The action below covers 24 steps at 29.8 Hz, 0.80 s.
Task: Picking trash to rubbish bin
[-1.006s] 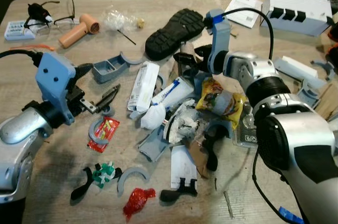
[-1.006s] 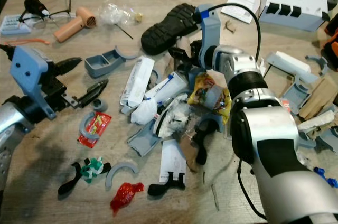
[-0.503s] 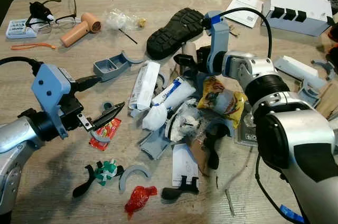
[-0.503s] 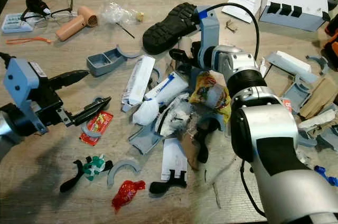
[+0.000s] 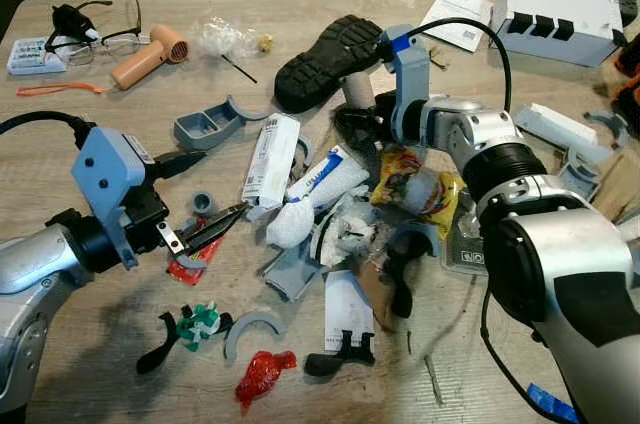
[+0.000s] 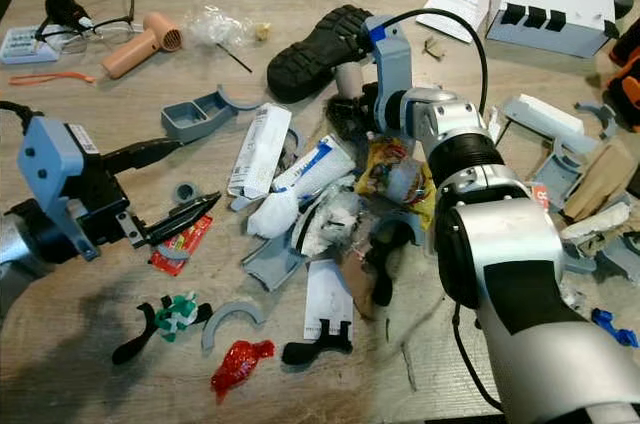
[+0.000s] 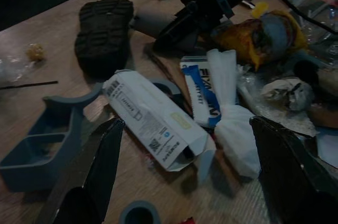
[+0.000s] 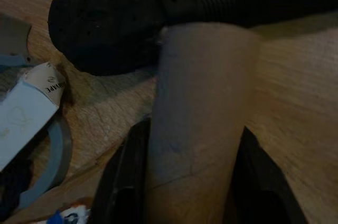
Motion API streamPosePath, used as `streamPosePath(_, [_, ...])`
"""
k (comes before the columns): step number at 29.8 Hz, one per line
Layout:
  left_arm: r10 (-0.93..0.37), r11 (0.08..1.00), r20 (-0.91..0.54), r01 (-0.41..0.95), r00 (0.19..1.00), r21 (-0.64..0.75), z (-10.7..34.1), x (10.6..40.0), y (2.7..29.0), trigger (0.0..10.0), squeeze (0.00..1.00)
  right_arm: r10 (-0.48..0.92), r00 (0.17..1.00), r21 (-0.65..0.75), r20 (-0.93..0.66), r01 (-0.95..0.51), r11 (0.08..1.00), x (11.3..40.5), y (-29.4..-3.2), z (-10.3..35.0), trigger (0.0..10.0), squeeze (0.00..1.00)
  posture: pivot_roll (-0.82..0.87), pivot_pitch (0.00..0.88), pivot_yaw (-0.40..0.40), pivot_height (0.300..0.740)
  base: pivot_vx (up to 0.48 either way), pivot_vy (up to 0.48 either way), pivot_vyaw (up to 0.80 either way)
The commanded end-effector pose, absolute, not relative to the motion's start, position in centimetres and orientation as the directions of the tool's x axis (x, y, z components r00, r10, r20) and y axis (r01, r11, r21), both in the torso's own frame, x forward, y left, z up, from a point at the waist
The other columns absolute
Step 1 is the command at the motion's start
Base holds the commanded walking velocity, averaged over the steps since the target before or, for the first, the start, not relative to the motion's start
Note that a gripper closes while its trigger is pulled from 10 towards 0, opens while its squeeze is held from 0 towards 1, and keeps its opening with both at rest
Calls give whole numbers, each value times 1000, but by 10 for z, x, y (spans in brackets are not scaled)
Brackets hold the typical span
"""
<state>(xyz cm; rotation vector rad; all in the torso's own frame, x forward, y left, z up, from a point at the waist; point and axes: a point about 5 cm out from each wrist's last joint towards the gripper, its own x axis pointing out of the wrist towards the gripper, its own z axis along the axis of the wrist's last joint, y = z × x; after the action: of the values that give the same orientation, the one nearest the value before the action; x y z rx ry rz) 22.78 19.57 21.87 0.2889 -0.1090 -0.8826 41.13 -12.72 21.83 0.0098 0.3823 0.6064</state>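
Trash is heaped on a wooden table (image 5: 90, 364): a white carton (image 5: 270, 159), a toothpaste tube (image 5: 330, 172), crumpled tissue (image 5: 290, 222), a yellow snack bag (image 5: 420, 184) and two red wrappers (image 5: 195, 252) (image 5: 262, 376). My left gripper (image 5: 225, 182) hovers open just left of the carton, its lower finger above the nearer red wrapper. My right gripper (image 5: 355, 124) reaches to a cardboard tube (image 8: 203, 108) lying beside a black shoe sole (image 5: 330, 59). In the right wrist view its fingers (image 8: 127, 182) press the tube's two sides. No bin is in view.
A hair dryer (image 5: 150, 56) and glasses (image 5: 100, 34) lie at the far left. Grey plastic parts (image 5: 208, 127) are scattered around the pile. A white and grey box (image 5: 565, 19) and a leaflet (image 5: 455, 19) sit at the far right.
My left gripper has moved right toward the carton, still open. My right gripper has shifted slightly left so that the cardboard tube now sits between its fingers.
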Motion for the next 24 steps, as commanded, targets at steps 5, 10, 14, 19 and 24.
streamPosePath(5, [-794,574,-30,766,607,288,218,228,191,10000,0,574,763,227,-295,-528,818,410,-139,220,0,0,-13,241,-4,740,0,0,0])
streamPosePath(10, [-796,578,-2,762,605,292,219,235,188,10000,0,601,789,286,-125,-552,784,411,-151,246,0,0,-26,186,-3,740,0,0,0])
streamPosePath(14, [-793,587,28,750,609,304,220,242,185,10000,0,613,790,307,5,-584,751,404,-163,258,0,0,-35,136,1,740,0,0,0])
streamPosePath(19, [-780,612,85,727,620,311,225,260,179,10000,0,611,769,309,186,-636,707,385,-174,266,0,0,-61,51,16,740,0,0,0])
streamPosePath(24, [-737,660,92,684,670,311,224,275,178,10000,0,610,755,319,241,-655,685,375,-164,258,0,0,-67,23,23,740,0,0,0])
